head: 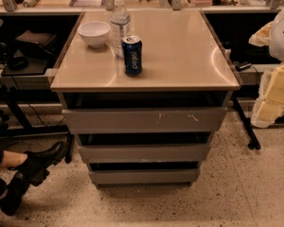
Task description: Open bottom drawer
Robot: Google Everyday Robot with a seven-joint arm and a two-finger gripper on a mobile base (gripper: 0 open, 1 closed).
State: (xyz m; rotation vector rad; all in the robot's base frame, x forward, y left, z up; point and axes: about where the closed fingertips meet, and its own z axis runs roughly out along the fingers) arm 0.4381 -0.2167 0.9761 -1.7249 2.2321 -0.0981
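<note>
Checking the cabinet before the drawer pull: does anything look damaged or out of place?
Only pale scratch marks on the top drawer front. The bottom drawer looks unmarked and level. The gripper is in view.

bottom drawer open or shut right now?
Shut: the bottom drawer sits tucked beneath the middle drawer, no tray showing. The gripper is in view.

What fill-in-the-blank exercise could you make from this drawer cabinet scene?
The blue can stands on the cabinet top just in front of a clear water ____. Beside that stands a white ____. Counting from the top, the bottom drawer is drawer number ____. The gripper is ____ view.
Missing words: bottle; bowl; three; in.
</note>
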